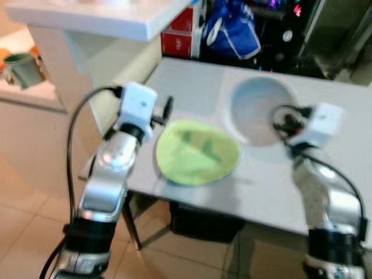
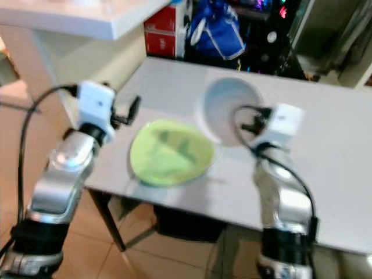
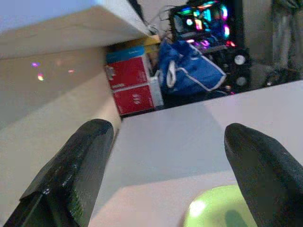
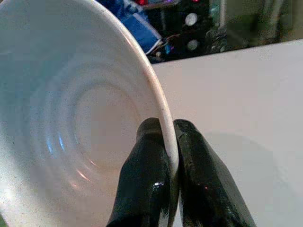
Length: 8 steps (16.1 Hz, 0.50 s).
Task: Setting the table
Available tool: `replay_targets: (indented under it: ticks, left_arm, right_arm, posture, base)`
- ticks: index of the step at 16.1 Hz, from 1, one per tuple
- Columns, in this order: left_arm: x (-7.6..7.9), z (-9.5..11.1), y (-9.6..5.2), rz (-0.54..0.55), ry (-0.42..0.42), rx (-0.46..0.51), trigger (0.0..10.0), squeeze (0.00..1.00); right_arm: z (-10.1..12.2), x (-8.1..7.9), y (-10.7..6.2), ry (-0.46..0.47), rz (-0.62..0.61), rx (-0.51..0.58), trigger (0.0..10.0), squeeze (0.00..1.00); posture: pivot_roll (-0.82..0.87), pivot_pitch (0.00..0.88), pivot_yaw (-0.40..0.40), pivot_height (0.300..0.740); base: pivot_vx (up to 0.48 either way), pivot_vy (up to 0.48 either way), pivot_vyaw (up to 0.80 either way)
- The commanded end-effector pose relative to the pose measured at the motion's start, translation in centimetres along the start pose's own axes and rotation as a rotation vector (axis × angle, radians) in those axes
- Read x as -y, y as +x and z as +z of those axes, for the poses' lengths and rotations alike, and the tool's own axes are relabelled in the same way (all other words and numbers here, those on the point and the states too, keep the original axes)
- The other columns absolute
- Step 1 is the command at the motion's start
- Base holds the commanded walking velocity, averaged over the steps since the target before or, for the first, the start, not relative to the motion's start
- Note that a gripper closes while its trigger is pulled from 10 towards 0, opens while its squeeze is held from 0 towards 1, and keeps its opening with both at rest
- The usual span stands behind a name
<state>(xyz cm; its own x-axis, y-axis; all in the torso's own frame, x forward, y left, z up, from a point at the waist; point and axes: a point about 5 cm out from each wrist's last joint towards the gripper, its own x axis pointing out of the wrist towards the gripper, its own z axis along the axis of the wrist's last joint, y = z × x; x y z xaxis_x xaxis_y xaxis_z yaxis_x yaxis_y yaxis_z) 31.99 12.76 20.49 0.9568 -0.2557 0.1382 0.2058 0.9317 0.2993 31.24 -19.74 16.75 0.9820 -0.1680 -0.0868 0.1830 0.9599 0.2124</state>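
Grey tabletop point(image 1: 192, 81) in a cluttered room; white counter point(image 1: 110, 17) above its left corner, red boxes point(image 1: 180, 32) and blue bag point(image 1: 232, 29) behind its far edge, tiled floor below. White bowl point(image 1: 258, 107) mid-tabletop, tilted, looks lifted; right hand point(image 4: 171, 161) pinches its rim, one finger inside, one outside. Green plate point(image 1: 197, 152) just left of the bowl, near the front edge. Left hand point(image 3: 168, 156) spread wide, empty, beside the plate. Risk: thin rim pinch, so the bowl could pivot or slip out; lowered carelessly it could clip the plate.
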Motion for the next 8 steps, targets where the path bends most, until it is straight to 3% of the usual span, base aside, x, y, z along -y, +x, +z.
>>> replay_targets:
  ticks: [1, 6, 8]
  left_arm:
    - [-0.8, -0.7, -0.2, 0.033, 0.026, -0.053, 10.0, 0.0]
    - [-0.4, -2.6, -0.8, -0.018, 0.089, -0.155, 10.0, 0.0]
    - [-0.6, -2.7, -1.0, -0.02, 0.088, -0.166, 10.0, 0.0]
  right_arm:
    - [0.6, -1.4, 0.0, 0.028, 0.053, 0.014, 10.0, 0.0]
    - [-0.6, -1.2, 0.4, 0.168, 0.018, -0.071, 10.0, 0.0]
    - [-1.4, -2.0, 1.2, 0.245, 0.067, -0.166, 10.0, 0.0]
  posture:
    - [0.0, 0.0, -0.037, 0.74]
    - [-0.01, 0.0, -0.026, 0.74]
    - [-0.01, 0.0, -0.02, 0.74]
  base:
    - [0.0, 0.0, 0.0]
    - [0.0, 0.0, 0.0]
    - [0.0, 0.0, 0.0]
